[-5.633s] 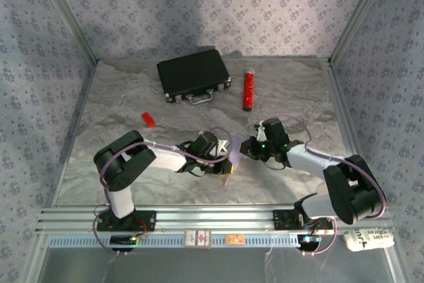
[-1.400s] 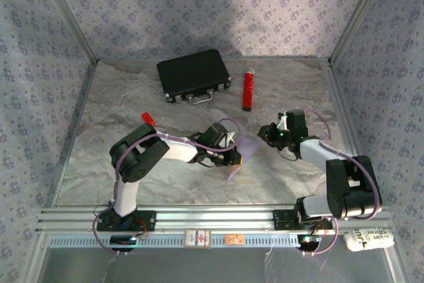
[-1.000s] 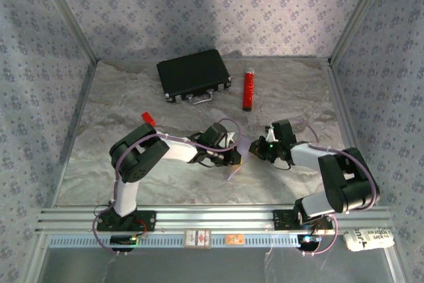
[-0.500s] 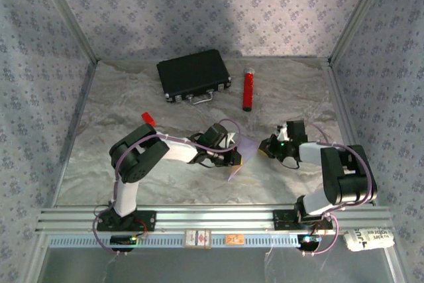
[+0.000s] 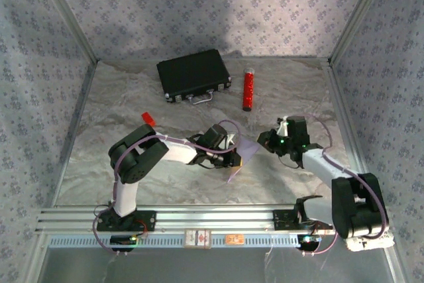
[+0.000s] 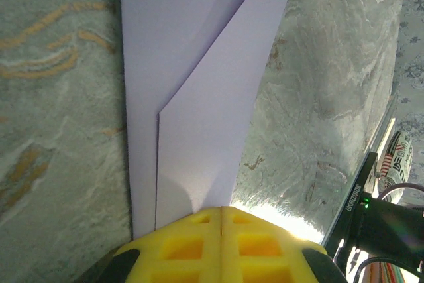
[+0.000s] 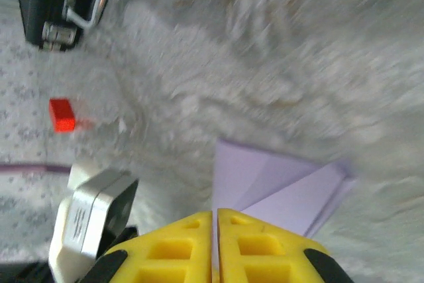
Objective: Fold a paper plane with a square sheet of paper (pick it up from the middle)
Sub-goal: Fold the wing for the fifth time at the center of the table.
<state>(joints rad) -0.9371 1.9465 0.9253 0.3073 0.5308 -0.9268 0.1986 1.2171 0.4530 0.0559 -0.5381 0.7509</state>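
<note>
Since the square sheet of paper is already creased into a pointed shape, the left arm holds it low over the middle of the worktop. Its jaws pinch the folded edge, probably so that the layers cannot spring apart. The right arm has its jaws pressed together just beside the paper; whether they touch it I cannot tell. The black case is closed, so its contents are hidden.

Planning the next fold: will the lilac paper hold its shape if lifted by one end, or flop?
Probably fairly floppy: the paper is a thin sheet, though its overlapping folded layers should stiffen it somewhat. Likely very light, since the shut left pincer grips it by one edge. Its smooth face may slip.
</note>
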